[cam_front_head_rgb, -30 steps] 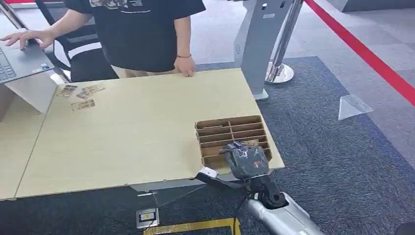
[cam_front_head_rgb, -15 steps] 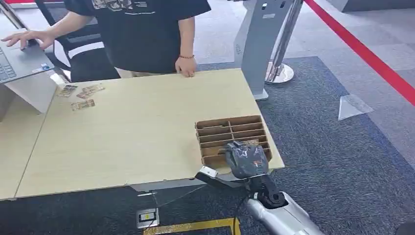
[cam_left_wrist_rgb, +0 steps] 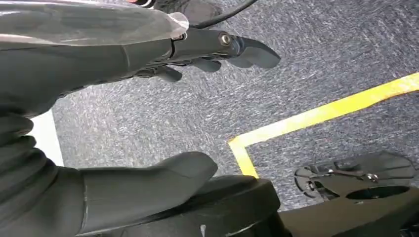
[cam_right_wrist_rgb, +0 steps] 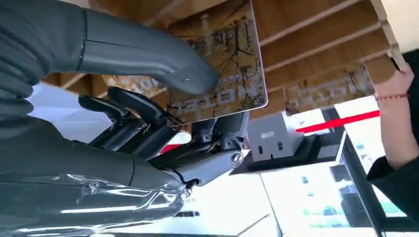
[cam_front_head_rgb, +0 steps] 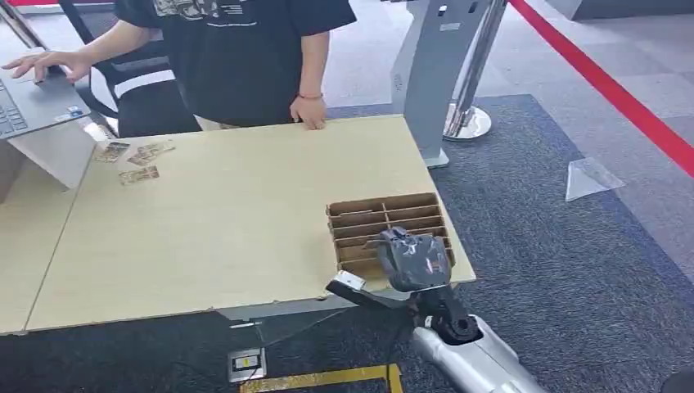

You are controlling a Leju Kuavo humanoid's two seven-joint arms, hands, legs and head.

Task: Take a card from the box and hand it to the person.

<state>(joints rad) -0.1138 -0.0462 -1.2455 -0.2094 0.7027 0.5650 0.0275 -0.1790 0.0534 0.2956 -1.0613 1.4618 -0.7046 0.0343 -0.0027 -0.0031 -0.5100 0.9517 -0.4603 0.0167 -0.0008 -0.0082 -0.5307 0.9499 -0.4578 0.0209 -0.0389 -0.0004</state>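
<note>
A brown slotted box [cam_front_head_rgb: 385, 221] stands near the table's front right corner, with cards [cam_right_wrist_rgb: 326, 89] in its slots. My right hand [cam_front_head_rgb: 412, 262] hovers over the box's near side. In the right wrist view it [cam_right_wrist_rgb: 148, 98] pinches a brown printed card [cam_right_wrist_rgb: 222, 74] between thumb and fingers, lifted clear of the slots. The person [cam_front_head_rgb: 237, 57] in a black shirt stands at the far edge, one hand [cam_front_head_rgb: 309, 110] resting on the table. My left hand [cam_left_wrist_rgb: 123, 113] hangs over the carpet, fingers apart, holding nothing.
Several loose cards [cam_front_head_rgb: 135, 160] lie at the table's [cam_front_head_rgb: 229, 221] far left. A laptop [cam_front_head_rgb: 29, 102] sits on a side stand under the person's other hand. A grey kiosk post [cam_front_head_rgb: 434, 74] and a stanchion base [cam_front_head_rgb: 468, 123] stand beyond the right edge.
My right hand has risen a little above the box and shifted slightly away from me, carrying the card. The person has stayed put.
</note>
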